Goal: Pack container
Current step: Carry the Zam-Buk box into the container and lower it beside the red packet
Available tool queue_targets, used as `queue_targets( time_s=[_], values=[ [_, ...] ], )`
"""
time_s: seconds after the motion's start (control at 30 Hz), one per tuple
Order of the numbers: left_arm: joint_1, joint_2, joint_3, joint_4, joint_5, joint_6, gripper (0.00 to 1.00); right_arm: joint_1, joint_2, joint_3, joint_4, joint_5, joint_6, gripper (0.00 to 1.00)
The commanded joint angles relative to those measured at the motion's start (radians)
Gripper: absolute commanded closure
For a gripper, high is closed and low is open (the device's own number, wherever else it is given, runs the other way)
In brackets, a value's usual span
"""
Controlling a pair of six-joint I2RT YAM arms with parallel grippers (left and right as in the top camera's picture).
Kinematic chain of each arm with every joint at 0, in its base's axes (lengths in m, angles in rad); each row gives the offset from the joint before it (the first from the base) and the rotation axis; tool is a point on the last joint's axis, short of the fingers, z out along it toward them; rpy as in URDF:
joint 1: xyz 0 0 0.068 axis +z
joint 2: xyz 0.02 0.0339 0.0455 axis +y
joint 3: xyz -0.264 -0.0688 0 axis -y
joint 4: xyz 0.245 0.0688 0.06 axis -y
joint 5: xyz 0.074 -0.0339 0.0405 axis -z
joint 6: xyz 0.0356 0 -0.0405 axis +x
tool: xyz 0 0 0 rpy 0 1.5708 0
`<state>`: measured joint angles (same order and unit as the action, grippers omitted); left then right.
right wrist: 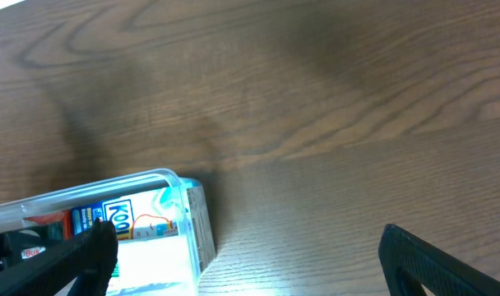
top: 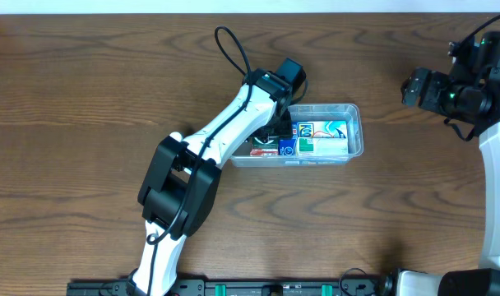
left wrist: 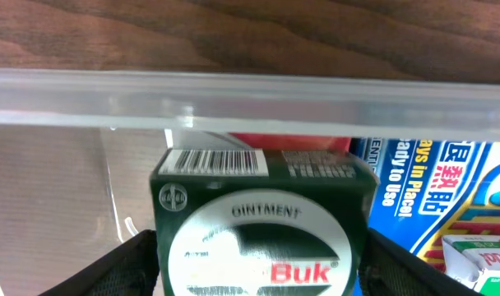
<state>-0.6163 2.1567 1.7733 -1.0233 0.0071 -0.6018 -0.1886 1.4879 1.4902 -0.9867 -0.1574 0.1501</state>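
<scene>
Near the middle of the table [top: 85,90] sits the container [top: 356,131]. At its left end the left gripper [left wrist: 260,275] releases a green ointment box [left wrist: 262,218]. To the right of that lie a blue box [top: 287,148] and a white-green packet [top: 322,146]. Far right, the right gripper [right wrist: 254,263] hangs with fingers spread, empty.

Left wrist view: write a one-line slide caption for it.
Left tool releases a dark green ointment box inside the clear container, beside a blue packet.
</scene>
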Motion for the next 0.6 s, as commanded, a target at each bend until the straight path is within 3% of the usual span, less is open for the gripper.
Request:
queue_targets(
  time_s=[0.0, 0.43, 0.57],
  values=[
    [0.002, 0.013, -0.002, -0.004, -0.015, -0.002, 0.22, -0.007, 0.005, 0.002, -0.001, 0.000, 0.010, 0.01],
    [0.008, -0.002, 0.003, -0.033, 0.011, 0.038, 0.21, -0.007, 0.005, 0.002, -0.001, 0.000, 0.010, 0.01],
    [0.014, -0.028, 0.014, -0.033, 0.011, 0.053, 0.15, -0.007, 0.005, 0.002, -0.001, 0.000, 0.010, 0.01]
  ],
)
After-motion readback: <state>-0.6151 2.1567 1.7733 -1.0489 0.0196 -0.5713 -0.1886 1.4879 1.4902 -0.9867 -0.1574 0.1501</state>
